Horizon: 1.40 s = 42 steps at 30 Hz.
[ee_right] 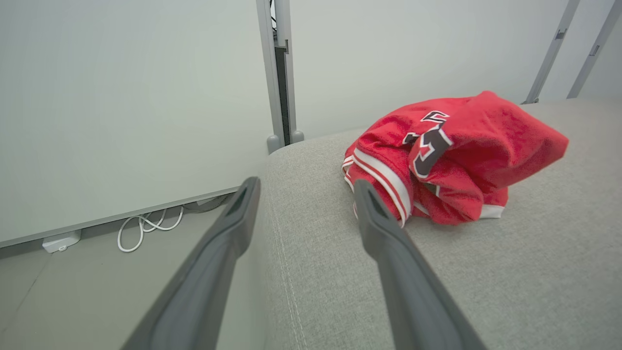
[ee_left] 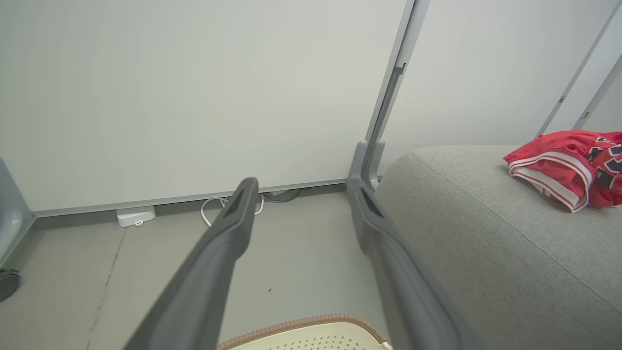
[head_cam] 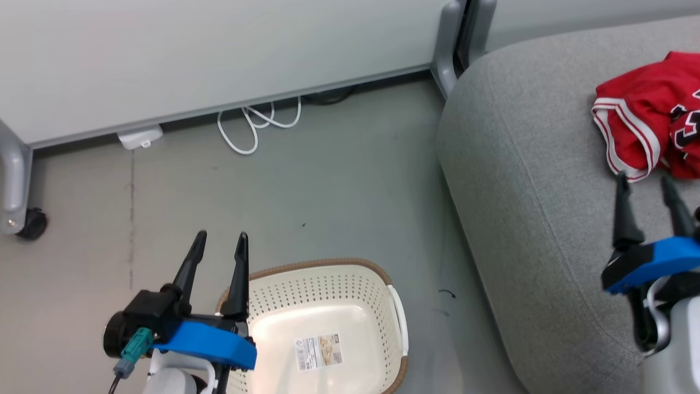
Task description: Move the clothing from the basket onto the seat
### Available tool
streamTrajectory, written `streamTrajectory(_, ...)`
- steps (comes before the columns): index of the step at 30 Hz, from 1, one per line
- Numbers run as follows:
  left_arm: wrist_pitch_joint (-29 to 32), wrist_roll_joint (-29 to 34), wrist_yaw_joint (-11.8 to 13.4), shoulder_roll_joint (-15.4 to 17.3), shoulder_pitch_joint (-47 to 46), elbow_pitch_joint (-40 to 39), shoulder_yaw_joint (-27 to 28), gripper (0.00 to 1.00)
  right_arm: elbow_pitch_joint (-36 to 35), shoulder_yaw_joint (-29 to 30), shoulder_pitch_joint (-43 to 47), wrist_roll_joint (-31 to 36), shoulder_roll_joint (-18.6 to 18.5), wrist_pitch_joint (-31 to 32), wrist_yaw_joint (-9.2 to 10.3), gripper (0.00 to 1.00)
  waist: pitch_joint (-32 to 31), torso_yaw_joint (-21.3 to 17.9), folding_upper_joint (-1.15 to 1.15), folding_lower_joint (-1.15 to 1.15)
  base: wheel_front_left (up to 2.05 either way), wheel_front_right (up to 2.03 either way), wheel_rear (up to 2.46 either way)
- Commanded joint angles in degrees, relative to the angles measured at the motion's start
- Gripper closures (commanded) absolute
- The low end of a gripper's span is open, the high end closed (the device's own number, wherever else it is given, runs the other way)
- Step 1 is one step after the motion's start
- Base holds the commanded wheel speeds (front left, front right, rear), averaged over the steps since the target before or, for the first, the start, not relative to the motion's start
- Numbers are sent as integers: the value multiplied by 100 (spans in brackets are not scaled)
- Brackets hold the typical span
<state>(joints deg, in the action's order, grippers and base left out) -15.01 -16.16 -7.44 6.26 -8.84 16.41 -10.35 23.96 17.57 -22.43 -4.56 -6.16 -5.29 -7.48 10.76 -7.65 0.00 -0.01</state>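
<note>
The clothing (head_cam: 651, 115) is a crumpled red heap with white striped trim and black-and-white lettering, lying on the grey seat (head_cam: 525, 180) at the right. It also shows in the wrist views, clothing (ee_right: 452, 155) and clothing (ee_left: 568, 167). The cream basket (head_cam: 328, 306) with its brown rim stands on the floor at the bottom centre, holding just a paper label. My left gripper (head_cam: 221, 243) is open above the basket's left rim, nothing between its fingers. My right gripper (head_cam: 645, 183) is open over the seat, its tips just short of the clothing.
A pale wall panel (head_cam: 219, 54) with grey metal legs (head_cam: 448, 49) runs along the back. A coiled white cable (head_cam: 257, 123) and a white box (head_cam: 140, 137) lie at its foot. A castor (head_cam: 33, 224) sits at the far left on the grey floor (head_cam: 328, 180).
</note>
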Motion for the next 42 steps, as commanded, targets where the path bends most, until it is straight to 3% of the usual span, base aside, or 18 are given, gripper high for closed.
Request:
streamTrajectory(1,-25,-17,-5,-14,88,75,26,0,-182,-176,269,-16,57,4,-3,0,-168,56,0,1,0,0,0)
streamTrajectory(14,-21,132,29,-93,448,303,466,0,-1113,-1290,1322,-70,284,113,-3,0,-732,348,0,1,0,0,0)
streamTrajectory(27,-21,132,-4,-182,621,562,649,0,-1227,-1420,2063,-279,329,105,-3,0,-1100,675,0,1,0,0,0)
streamTrajectory(42,-21,159,-18,-171,689,697,732,0,-1265,-1472,2117,-322,331,156,-3,0,-1128,810,0,1,0,0,0)
